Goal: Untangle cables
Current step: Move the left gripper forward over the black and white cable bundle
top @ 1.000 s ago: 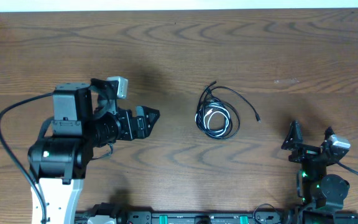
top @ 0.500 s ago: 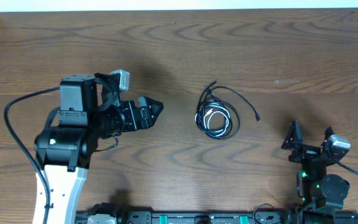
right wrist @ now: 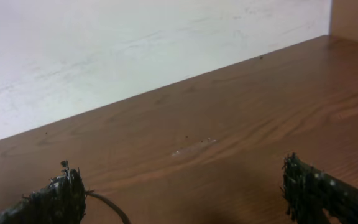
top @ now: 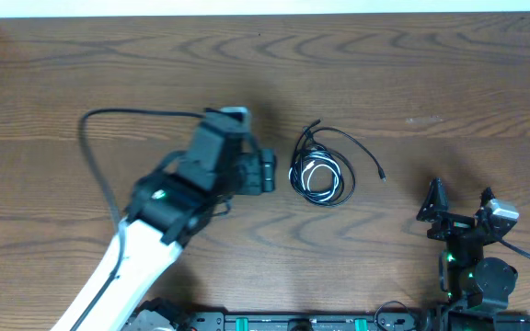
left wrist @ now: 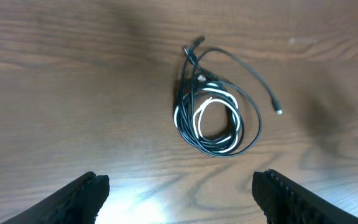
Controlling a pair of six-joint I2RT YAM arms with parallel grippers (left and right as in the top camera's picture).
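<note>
Several thin black cables (left wrist: 213,118), one whitish strand among them, are lying coiled loosely on the wood-grain bench (top: 431,74), far from its edges. The left end effector (left wrist: 179,185) is hovering just beside them, wide open, empty; the right end effector (right wrist: 182,186), well apart, is gaping empty too.

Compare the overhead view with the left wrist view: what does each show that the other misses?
Overhead only: the left arm beside the cable bundle and the right arm off to one side. Left wrist only: the left end effector's open fingers, at the frame's bottom. Both: the cable bundle with its white strand on the wooden table.
</note>
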